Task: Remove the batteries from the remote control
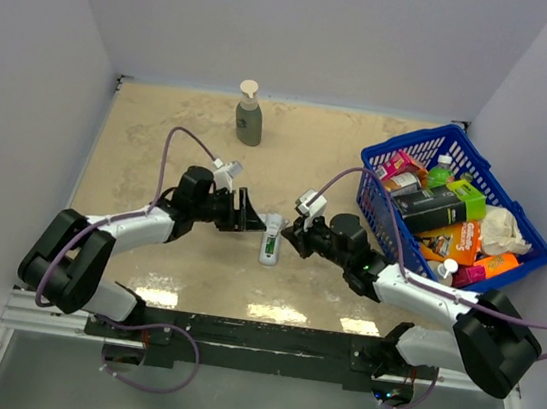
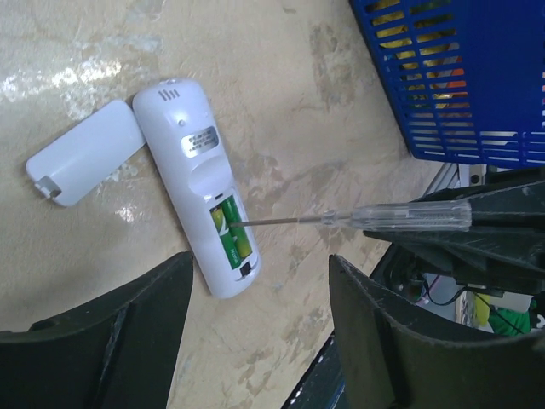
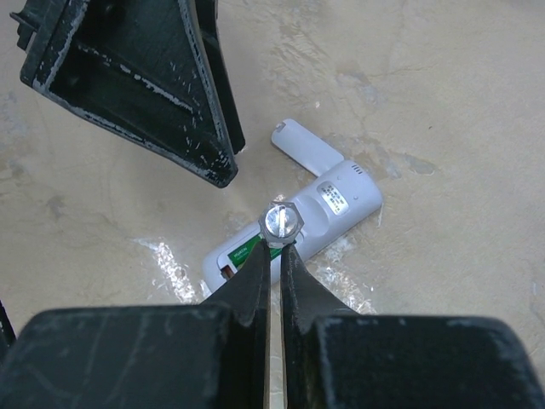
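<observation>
While both my arms reach forward from the near edge of the counter [image 1: 164, 119], elbows bent low and wrists turned inward, they meet over the remote control [image 1: 270, 240] at mid-counter. My right jaws are clamped tight on the clear handle of a thin screwdriver [image 2: 409, 217]. Its metal shaft slants down to the remote's open recess and ends at the green batteries [image 2: 232, 237]; whether the tip truly touches them I cannot tell. My left jaws stand wide apart, holding nothing, low above the counter by the remote's battery end. The remote lies flat, back up, with two batteries seated side by side in it. Its white cover [image 2: 85, 153] lies loose just beside the remote's other end. From my right wrist the screwdriver's butt hides part of the recess. Farther right stands a blue basket [image 1: 408, 142] packed with cartons and bottles, cut off in my left wrist view. A pump bottle [image 1: 250, 116] stands near the back wall. From above, the batteries are too small to make out.
</observation>
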### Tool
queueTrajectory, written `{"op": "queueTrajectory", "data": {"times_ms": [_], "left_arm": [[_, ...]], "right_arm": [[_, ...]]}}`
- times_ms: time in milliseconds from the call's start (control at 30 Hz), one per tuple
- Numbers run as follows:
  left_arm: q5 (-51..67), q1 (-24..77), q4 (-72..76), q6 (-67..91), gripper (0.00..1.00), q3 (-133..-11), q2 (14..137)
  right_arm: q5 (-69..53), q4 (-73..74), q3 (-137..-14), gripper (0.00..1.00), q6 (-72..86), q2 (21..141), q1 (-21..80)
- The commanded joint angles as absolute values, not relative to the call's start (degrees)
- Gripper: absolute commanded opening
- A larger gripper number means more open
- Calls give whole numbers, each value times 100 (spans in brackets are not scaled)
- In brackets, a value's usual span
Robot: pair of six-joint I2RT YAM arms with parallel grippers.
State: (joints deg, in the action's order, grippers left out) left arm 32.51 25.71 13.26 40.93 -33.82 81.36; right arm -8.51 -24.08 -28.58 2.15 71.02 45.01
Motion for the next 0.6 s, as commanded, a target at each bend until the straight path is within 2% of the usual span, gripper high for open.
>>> {"op": "queueTrajectory", "data": {"times_ms": [0,567], "left_arm": [[3252,2610,1617,3973,69,-3761,7989],[3629,2672,2135,4192,70,-3964,8209]], "right_arm": [[-975,-2681,-2892,0,228,7145,4518],[-1055,-2848,-2804,0,220,7383,4526]]}}
